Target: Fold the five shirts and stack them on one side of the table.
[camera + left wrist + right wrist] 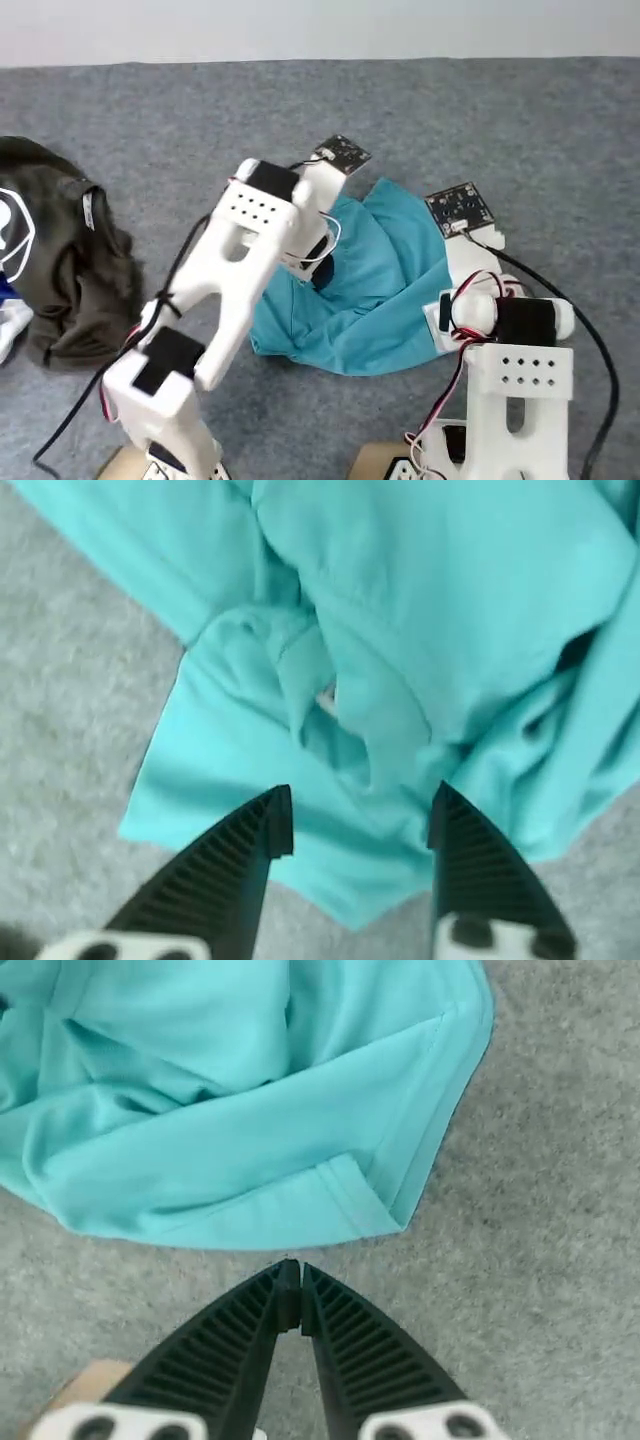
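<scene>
A crumpled teal shirt (385, 285) lies on the grey surface in the middle of the table. My left arm (250, 240) stretches over the shirt's left part. My left gripper (360, 815) hangs open just above a bunched fold of the teal shirt (400, 660), with nothing between its fingers. My right arm (505, 325) stands at the shirt's right side. My right gripper (292, 1278) is shut and empty over bare grey surface, a little short of the hemmed corner of the teal shirt (250, 1130). A dark olive shirt (65, 270) lies heaped at the table's left edge.
White and blue cloth (12, 300) peeks out from under the olive heap at the far left. The grey carpet-like table top (450, 120) is open along the back and at the far right.
</scene>
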### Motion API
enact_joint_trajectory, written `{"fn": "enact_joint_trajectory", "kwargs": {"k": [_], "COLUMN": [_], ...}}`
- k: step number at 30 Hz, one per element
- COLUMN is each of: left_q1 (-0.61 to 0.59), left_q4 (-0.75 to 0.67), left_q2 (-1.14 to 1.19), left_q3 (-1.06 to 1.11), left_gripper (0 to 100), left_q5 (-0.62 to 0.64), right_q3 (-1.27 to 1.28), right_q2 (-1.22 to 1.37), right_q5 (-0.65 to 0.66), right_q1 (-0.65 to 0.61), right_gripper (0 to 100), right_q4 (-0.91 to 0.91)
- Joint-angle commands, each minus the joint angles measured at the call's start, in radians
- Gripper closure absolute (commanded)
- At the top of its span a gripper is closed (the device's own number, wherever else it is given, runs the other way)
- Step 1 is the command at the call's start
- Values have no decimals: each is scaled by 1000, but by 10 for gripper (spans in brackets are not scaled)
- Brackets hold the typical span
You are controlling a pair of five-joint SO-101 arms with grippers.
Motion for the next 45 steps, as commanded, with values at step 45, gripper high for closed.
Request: {"fn": "enact_joint_trajectory", "kwargs": {"k": [45], "left_q1": [-755], "left_q4": [207], "left_q2": [-416], "left_q3": [-22], "left_gripper": [978], "left_q5": [-244], "right_q3": [-51], "right_q2": [12], "right_q5": [15], "right_q1": [173], "right_gripper": [990], "right_q4": [-59]}}
